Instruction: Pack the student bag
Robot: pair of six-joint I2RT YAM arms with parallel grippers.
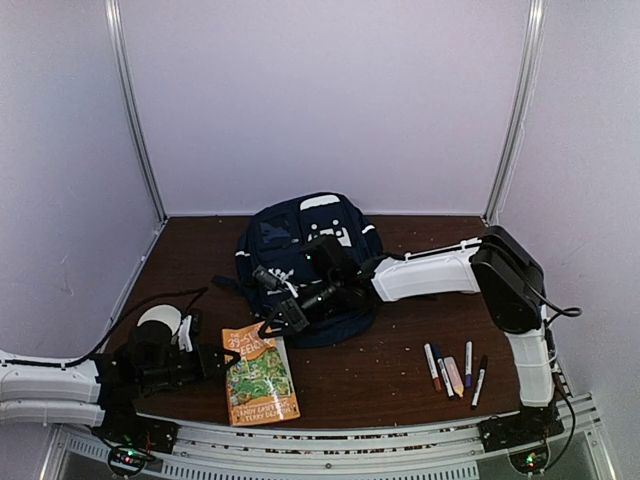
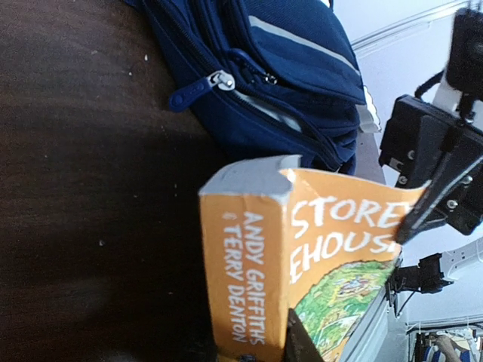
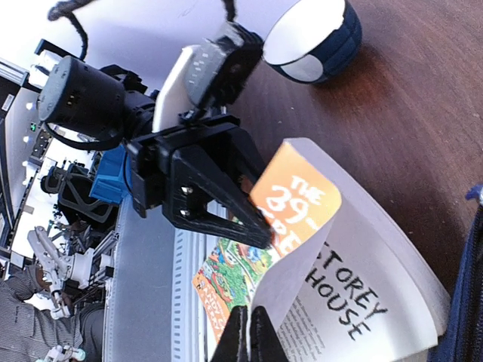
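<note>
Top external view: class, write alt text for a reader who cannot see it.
A navy backpack lies mid-table; the right gripper, reaching across it, meets the far edge of an orange paperback. The left gripper is at the book's left edge, and markers lie to the right.

- Looks onto an orange paperback [image 3: 355, 302], cover curled;
- finds the left gripper [image 3: 259, 230] at its corner;
- has the right gripper [image 3: 247, 335] pinched on the cover's edge below;
- shows a navy-and-white bowl [image 3: 313, 34] beyond

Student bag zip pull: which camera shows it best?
Left wrist: the blue zip pull sits close and sharp on the student bag. Top external shows the whole bag, partly under the right arm, pull too small. Right wrist catches only a navy sliver at frame edge.
</note>
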